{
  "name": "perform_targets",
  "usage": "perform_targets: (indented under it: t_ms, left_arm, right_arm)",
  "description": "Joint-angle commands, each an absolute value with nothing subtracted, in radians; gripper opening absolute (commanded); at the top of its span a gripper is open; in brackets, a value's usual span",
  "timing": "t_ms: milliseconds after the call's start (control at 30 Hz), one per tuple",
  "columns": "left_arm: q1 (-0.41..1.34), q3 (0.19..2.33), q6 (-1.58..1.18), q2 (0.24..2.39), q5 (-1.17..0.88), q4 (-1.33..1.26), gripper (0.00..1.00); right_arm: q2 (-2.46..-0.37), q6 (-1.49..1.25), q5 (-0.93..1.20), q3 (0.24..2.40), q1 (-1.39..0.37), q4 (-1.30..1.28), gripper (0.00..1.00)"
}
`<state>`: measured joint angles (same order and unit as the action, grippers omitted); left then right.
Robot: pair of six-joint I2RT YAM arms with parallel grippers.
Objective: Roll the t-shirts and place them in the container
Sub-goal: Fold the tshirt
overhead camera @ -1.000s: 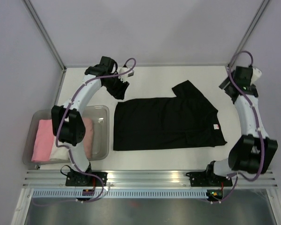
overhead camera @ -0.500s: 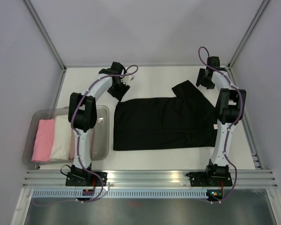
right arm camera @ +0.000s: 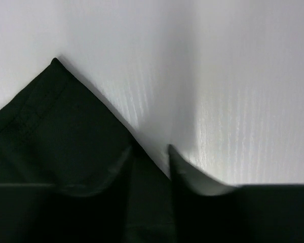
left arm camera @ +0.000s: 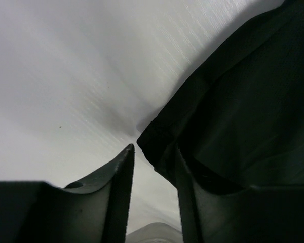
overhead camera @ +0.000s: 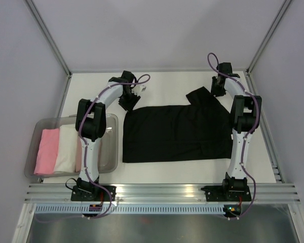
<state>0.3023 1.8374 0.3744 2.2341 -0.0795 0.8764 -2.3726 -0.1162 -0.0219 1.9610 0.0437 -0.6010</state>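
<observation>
A black t-shirt (overhead camera: 177, 132) lies flat on the white table, one sleeve (overhead camera: 205, 96) pointing to the far side. My left gripper (overhead camera: 127, 102) is low at the shirt's far left corner (left arm camera: 157, 139). Its fingers (left arm camera: 122, 192) stand apart with bare table between them, and the corner lies just at their tips. My right gripper (overhead camera: 219, 90) is down at the sleeve's far edge (right arm camera: 55, 116). It stands part open, with the black cloth's edge lying between the fingertips (right arm camera: 173, 159). Pink (overhead camera: 46, 151) and white (overhead camera: 67, 148) t-shirts lie folded in the tub.
The clear plastic tub (overhead camera: 113, 147) stands at the left near edge, beside the left arm. An aluminium rail (overhead camera: 162, 191) runs along the near edge, with frame posts (overhead camera: 49, 38) at the far corners. Grey walls close in the back and both sides.
The right arm swung in from the table's right edge to the sleeve. The left gripper came down to the shirt's corner. Both grippers' jaws narrowed.
</observation>
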Motion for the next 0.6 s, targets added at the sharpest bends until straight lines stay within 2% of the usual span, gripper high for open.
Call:
perform_targets:
  t_ms: [0,100,200,333,567]
  left_arm:
    - [0.298,1.827,0.347,2.243,-0.094,0.867,0.41]
    - [0.298,1.833,0.341,2.238,-0.106,0.865,0.28]
    - [0.298,1.825,0.357,2.22,-0.129,0.865,0.2]
    - [0.293,1.812,0.377,2.201,-0.14,0.862,0.04]
    - [0.29,1.776,0.426,2.109,-0.221,0.844,0.02]
  right_arm:
    - [-2.396,-0.092,-0.018,1.914,0.041,-0.629,0.32]
    - [-2.37,-0.094,-0.009,1.896,0.041,-0.63,0.13]
    - [-2.314,-0.104,0.024,1.876,0.04,-0.62,0.02]
    - [-2.241,-0.12,0.034,1.816,0.04,-0.594,0.0]
    - [-2.067,-0.147,0.045,1.697,0.041,-0.578,0.0]
